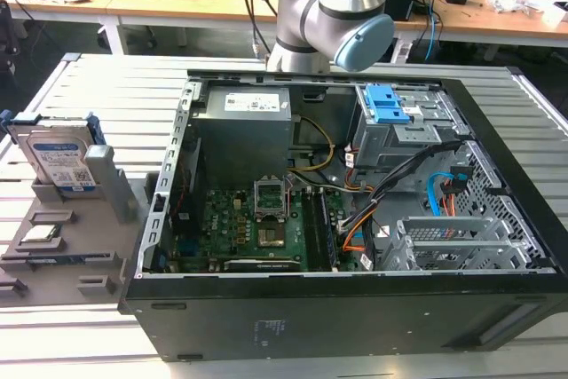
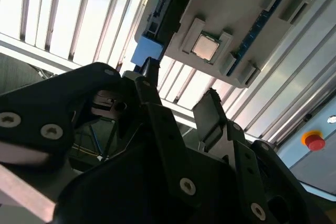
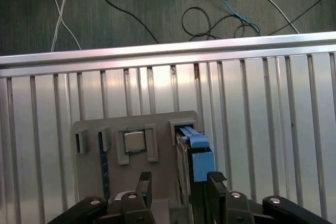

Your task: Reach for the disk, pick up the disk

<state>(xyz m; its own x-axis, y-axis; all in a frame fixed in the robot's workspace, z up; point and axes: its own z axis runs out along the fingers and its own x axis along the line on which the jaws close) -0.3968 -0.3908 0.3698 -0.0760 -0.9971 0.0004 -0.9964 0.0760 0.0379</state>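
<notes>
here the slatted surface [image 3: 262,103] carries a grey holder [image 3: 163,121]; the disk [image 3: 199,161] stands on edge in its slot, likely so its faces can be pinched, just ahead of the fingers [image 3: 215,184], spread and empty.

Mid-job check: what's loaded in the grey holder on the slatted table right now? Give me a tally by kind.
Disk, upright in its slot: 1
Processor chip, lying flat: 1
Thin board on edge in a slot, kind unclear: 1
Total: 3 in the grey holder
</notes>
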